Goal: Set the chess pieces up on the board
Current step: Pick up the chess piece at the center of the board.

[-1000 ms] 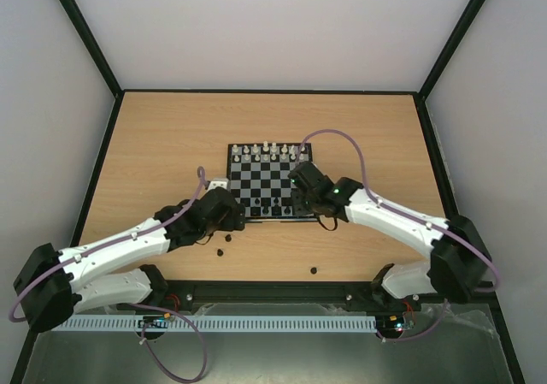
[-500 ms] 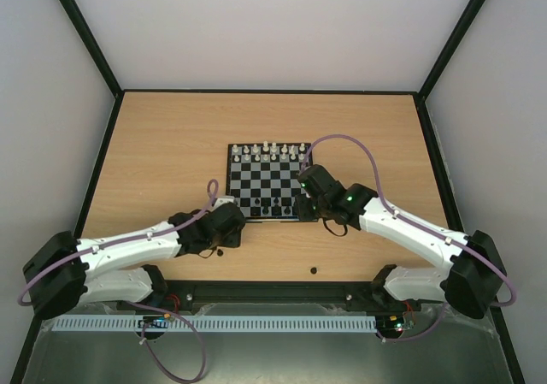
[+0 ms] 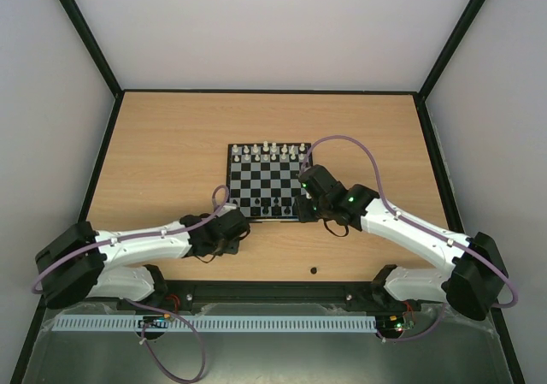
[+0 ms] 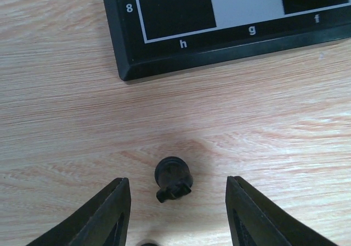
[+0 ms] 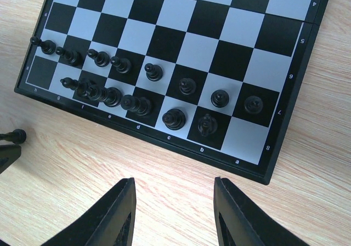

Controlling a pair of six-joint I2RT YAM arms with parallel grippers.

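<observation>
The board [image 5: 192, 51] lies near the middle of the wooden surface [image 3: 171, 144], with both arms reaching in at its near edge.

Black chess pieces [image 5: 174, 119] stand on the two rows of the board nearest the arms. White pieces [image 3: 269, 150] line the far edge.

Left tool [image 4: 176, 202]: released. Its fingers [image 4: 112, 213] stand apart on either side of a loose black piece [image 4: 173, 179] and touch neither side of it. That piece rests on the surface just off the board's near left corner, by the squares lettered h and g. We cannot tell whether it is upright or tipped. The top of a second dark piece [image 4: 147, 244] shows at the bottom edge of the left wrist view.

Right tool [image 5: 174, 188]: released, with nothing between its fingers. It hangs over bare surface just beside the near edge of the board.

One further black piece [image 3: 314, 270] sits alone on the surface close to the arm bases, well apart from the board.
</observation>
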